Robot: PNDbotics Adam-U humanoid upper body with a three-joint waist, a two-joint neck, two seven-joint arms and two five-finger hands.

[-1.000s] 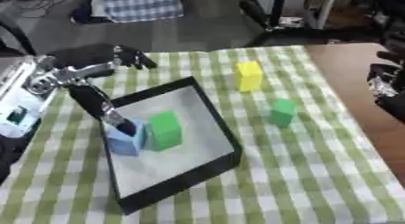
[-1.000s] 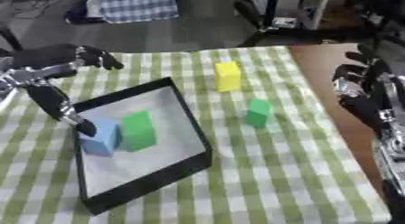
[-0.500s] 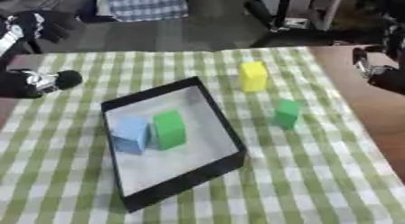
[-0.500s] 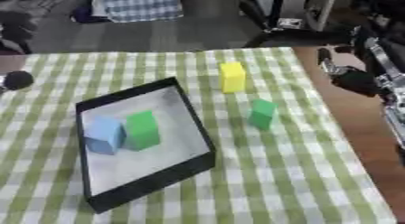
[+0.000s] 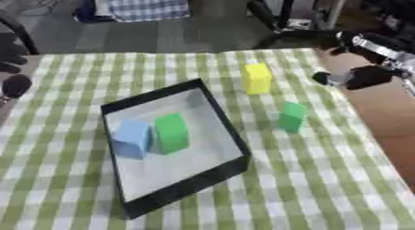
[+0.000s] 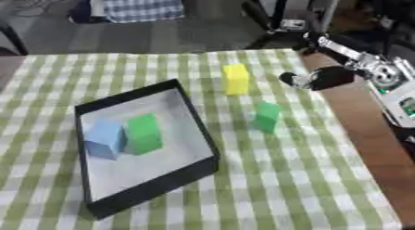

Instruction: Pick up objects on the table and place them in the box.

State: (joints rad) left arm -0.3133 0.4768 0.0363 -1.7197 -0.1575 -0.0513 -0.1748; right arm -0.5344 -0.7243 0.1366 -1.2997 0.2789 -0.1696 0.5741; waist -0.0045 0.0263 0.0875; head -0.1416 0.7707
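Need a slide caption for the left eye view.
Blue block and green block in box; yellow block, small green block on cloth.

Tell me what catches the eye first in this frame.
The black box sits tilted on the green-checked tablecloth, holding a blue block and a green block side by side. To its right, outside the box, a yellow block and a smaller green block stand on the cloth. The right hand reaches in beside the yellow block.
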